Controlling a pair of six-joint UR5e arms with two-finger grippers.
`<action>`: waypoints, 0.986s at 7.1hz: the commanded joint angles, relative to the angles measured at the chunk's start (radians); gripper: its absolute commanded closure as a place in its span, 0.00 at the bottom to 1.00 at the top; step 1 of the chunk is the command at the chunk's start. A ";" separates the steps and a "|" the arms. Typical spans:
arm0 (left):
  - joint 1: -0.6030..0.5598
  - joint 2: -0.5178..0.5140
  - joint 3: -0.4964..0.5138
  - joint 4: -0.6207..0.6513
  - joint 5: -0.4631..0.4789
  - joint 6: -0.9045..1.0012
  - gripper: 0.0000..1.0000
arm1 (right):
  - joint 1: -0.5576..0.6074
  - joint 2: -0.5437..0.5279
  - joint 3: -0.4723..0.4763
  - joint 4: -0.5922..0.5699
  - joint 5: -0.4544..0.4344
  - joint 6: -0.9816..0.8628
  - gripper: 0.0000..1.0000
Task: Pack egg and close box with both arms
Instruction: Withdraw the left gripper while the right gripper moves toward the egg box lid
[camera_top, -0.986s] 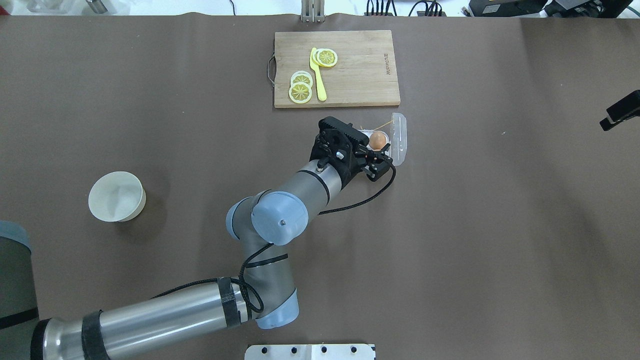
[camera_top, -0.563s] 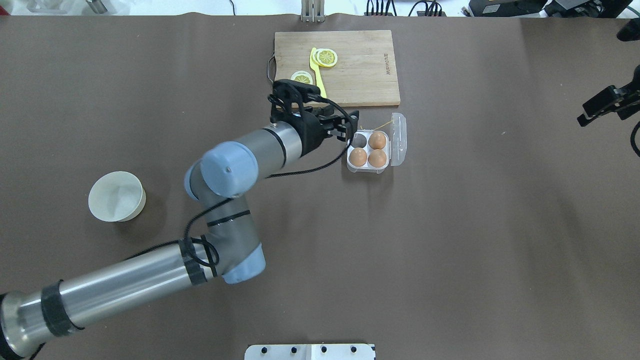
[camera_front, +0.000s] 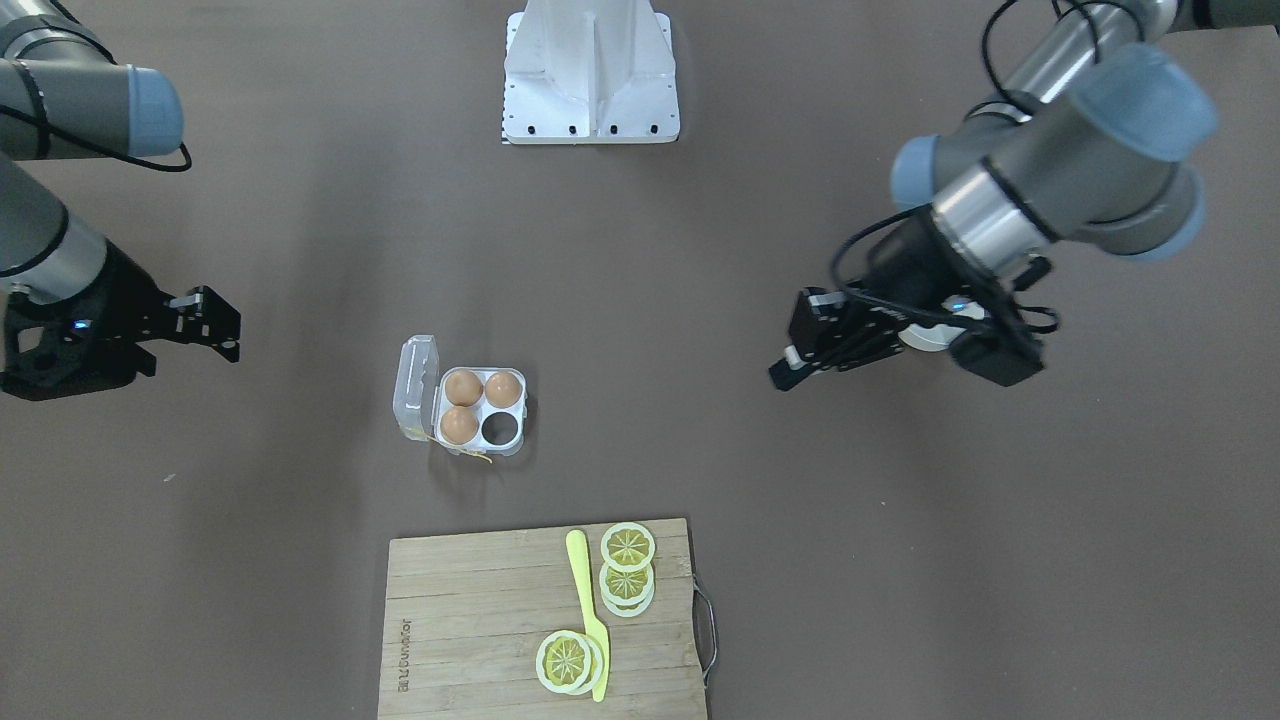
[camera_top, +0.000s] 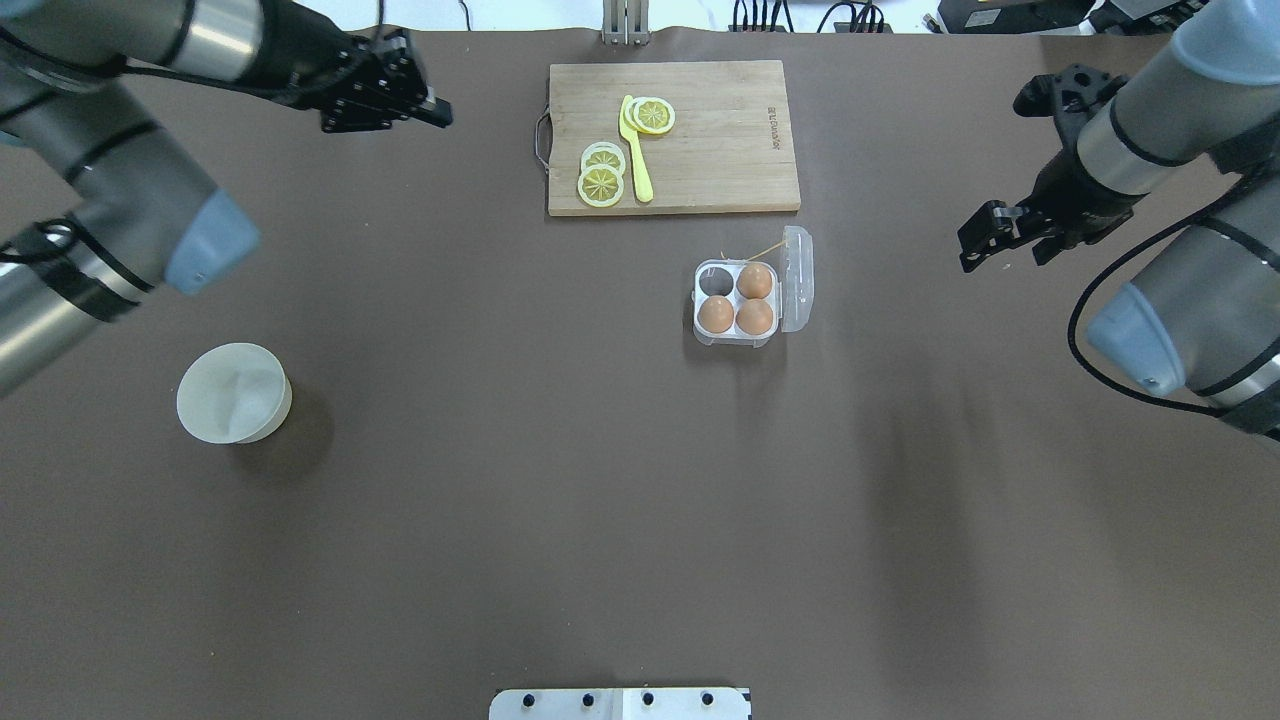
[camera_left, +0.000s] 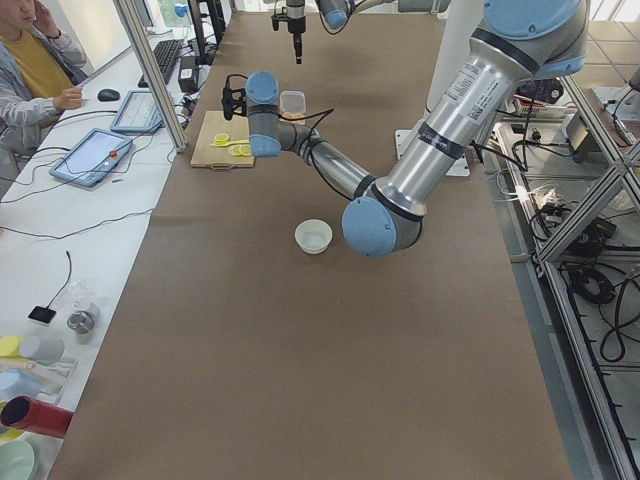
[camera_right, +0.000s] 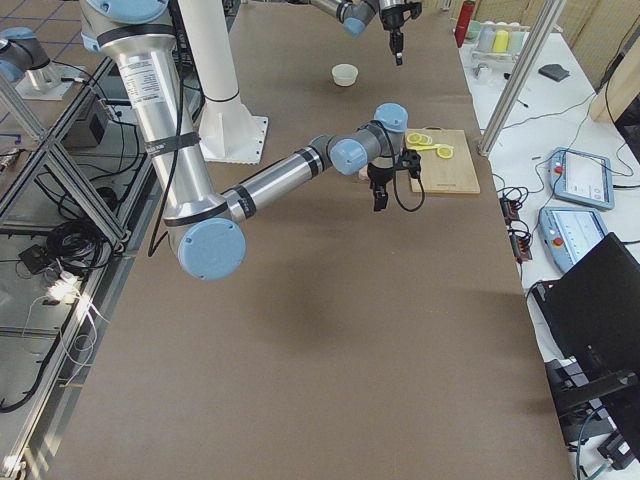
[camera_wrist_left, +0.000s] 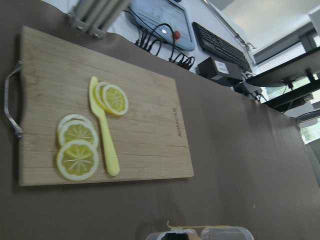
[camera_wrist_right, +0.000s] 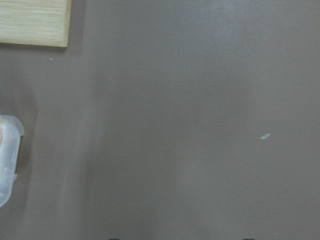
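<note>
Clear-plastic, four-cell egg carton (camera_top: 715, 282) — light, flimsy, slippery, three fragile light-brown eggs (camera_top: 754, 281) seated — sits mid-desk (camera_top: 600, 450), best pinched at the open lid (camera_top: 798, 280) edge; right hand (camera_front: 222, 328) apart, left hand (camera_front: 790, 362) — cannot tell.

Light-brown eggs (camera_top: 754, 281); clear box (camera_top: 797, 290); yellow lemon slices (camera_top: 600, 184); white bowl (camera_top: 235, 392)

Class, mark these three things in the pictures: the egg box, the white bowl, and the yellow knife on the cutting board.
egg box (camera_top: 715, 282): overhead view, its one empty cell.
white bowl (camera_top: 234, 392): overhead view, the inside bottom.
yellow knife (camera_top: 640, 178): overhead view, its handle.
</note>
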 joint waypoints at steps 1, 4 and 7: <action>-0.247 0.106 -0.035 0.036 -0.328 -0.004 1.00 | -0.073 0.044 -0.032 0.061 -0.022 0.127 1.00; -0.393 0.232 -0.034 -0.008 -0.463 -0.003 1.00 | -0.125 0.144 -0.123 0.154 -0.019 0.303 1.00; -0.410 0.238 -0.035 -0.007 -0.485 0.031 1.00 | -0.143 0.161 -0.196 0.328 -0.009 0.432 1.00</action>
